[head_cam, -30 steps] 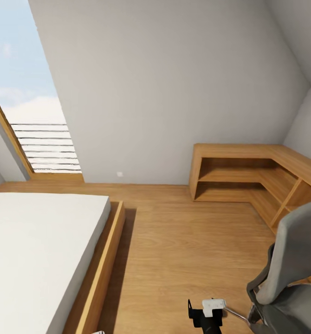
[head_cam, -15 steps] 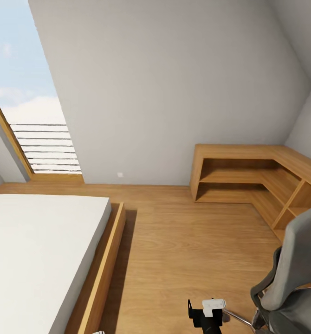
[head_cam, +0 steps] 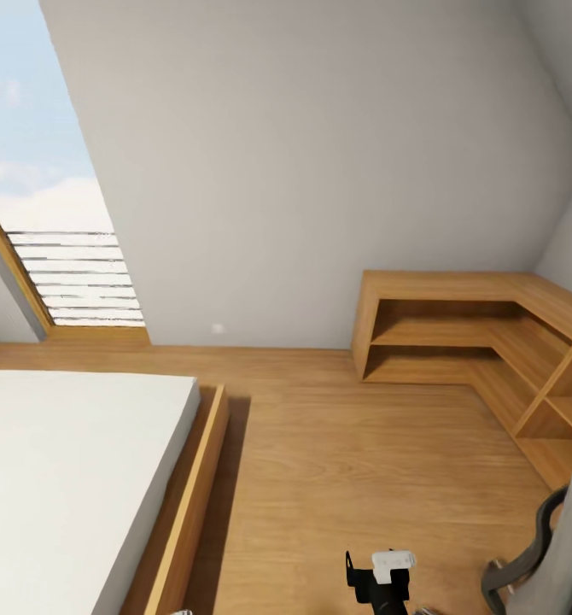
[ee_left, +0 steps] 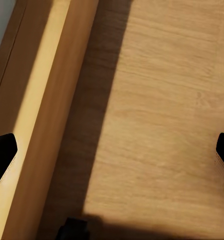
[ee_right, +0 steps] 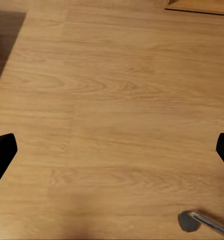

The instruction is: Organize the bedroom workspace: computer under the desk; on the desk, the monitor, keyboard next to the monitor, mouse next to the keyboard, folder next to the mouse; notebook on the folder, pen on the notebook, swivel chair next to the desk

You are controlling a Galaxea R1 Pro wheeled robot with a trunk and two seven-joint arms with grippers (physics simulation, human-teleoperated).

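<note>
The swivel chair (head_cam: 563, 555) shows its grey back and a black armrest at the head view's lower right corner. One chrome leg with a castor (ee_right: 199, 222) lies on the floor in the right wrist view. My right gripper (ee_right: 112, 150) hangs open over bare wooden floor, with black fingertips (ee_right: 1, 152) far apart. My left gripper (ee_left: 112, 150) is open too, above the floor beside the bed's wooden frame (ee_left: 46, 100). Part of my right arm (head_cam: 380, 576) sits low in the head view. The desk, computer, monitor, keyboard, mouse, folder, notebook and pen are out of view.
A bed with a white mattress (head_cam: 64, 478) and wooden frame (head_cam: 188, 504) fills the left. A low L-shaped wooden shelf unit (head_cam: 457, 325) runs along the far right walls. A slanted window (head_cam: 55, 213) is at the left. Wooden floor (head_cam: 346, 461) stretches between bed and shelves.
The camera has moved: the whole picture shifted, and the swivel chair slid towards the lower right corner, showing much less of itself. Both grippers stay open.
</note>
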